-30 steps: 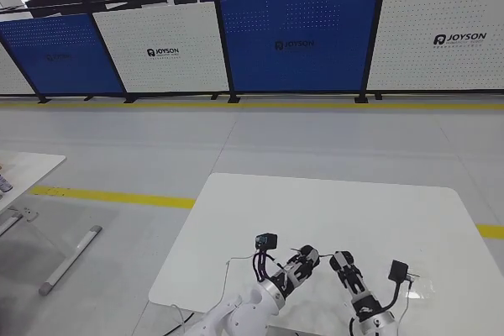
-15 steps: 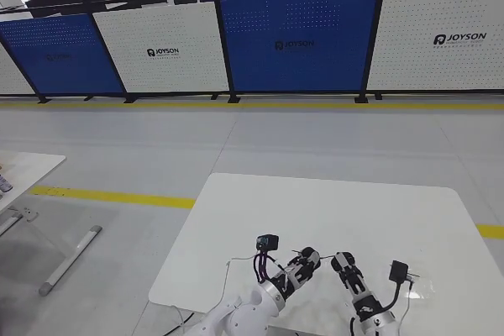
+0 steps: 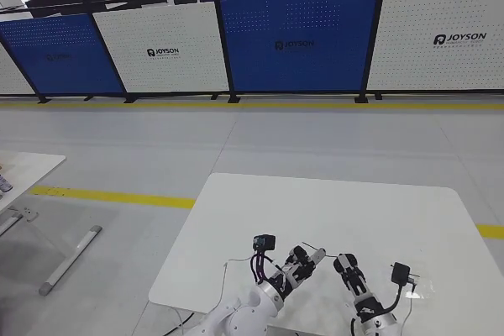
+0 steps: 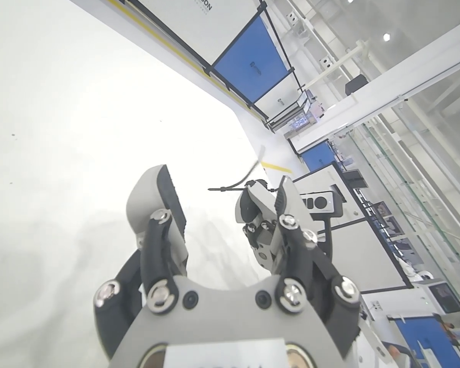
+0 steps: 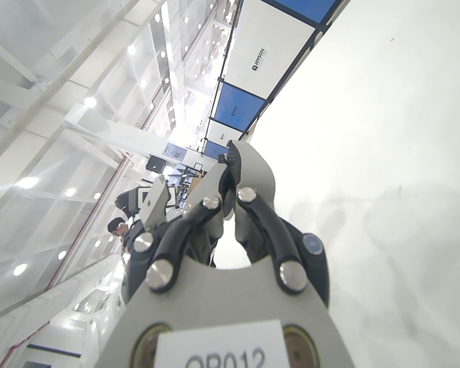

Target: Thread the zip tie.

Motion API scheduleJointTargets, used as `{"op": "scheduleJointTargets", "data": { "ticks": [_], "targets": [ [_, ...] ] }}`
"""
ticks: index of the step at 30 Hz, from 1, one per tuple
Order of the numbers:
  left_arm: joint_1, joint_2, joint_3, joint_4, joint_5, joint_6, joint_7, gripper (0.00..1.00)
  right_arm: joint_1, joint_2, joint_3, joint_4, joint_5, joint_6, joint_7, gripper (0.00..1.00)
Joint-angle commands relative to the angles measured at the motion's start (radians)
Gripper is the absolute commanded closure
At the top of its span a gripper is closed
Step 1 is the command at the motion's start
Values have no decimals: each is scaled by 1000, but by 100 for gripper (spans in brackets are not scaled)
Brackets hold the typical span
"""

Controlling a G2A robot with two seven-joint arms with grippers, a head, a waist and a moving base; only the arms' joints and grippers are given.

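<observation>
A thin black zip tie (image 4: pixel 238 183) sticks out from the closed fingertips of my right gripper (image 4: pixel 253 192) and curves up and away from it. In its own wrist view the right gripper (image 5: pixel 228 151) is shut, with a small dark piece of the tie at its tip. My left gripper (image 4: pixel 223 174) stands open just beside it, empty, with the tie's straight end between and a little past its fingers (image 4: pixel 168 197). From above, the left gripper (image 3: pixel 302 257) and right gripper (image 3: pixel 345 264) hover close together over the near part of the white table (image 3: pixel 336 202).
The table's near edge lies just behind both arms. A second white table (image 3: pixel 21 168) stands off to the left across the floor. Blue and white panel walls (image 3: pixel 298 42) line the far side of the room.
The two grippers have drawn slightly apart. The left arm shifted a little to the left and the right a little toward the near edge. The left gripper has opened; the right is still shut.
</observation>
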Motion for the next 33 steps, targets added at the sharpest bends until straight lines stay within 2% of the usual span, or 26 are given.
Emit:
{"op": "scheduleJointTargets", "data": {
  "ticks": [1,17,21,23,33],
  "targets": [
    [2,0,-1,-2,2,-1,0,62,1,0,-3,-1,-6,1,-1,100],
    [-3,-2,1,4,0,0,4,75,-4,0,-3,-4,-21,-4,1,100],
    [-3,-3,2,4,2,1,4,94,-4,0,-3,-4,-27,-7,1,100],
    [-3,-3,3,4,4,2,4,100,-5,0,-3,-5,-27,-8,-2,100],
    [-2,-3,10,3,14,-2,-3,100,-9,0,-2,-10,-26,-21,-6,100]
  ]
}}
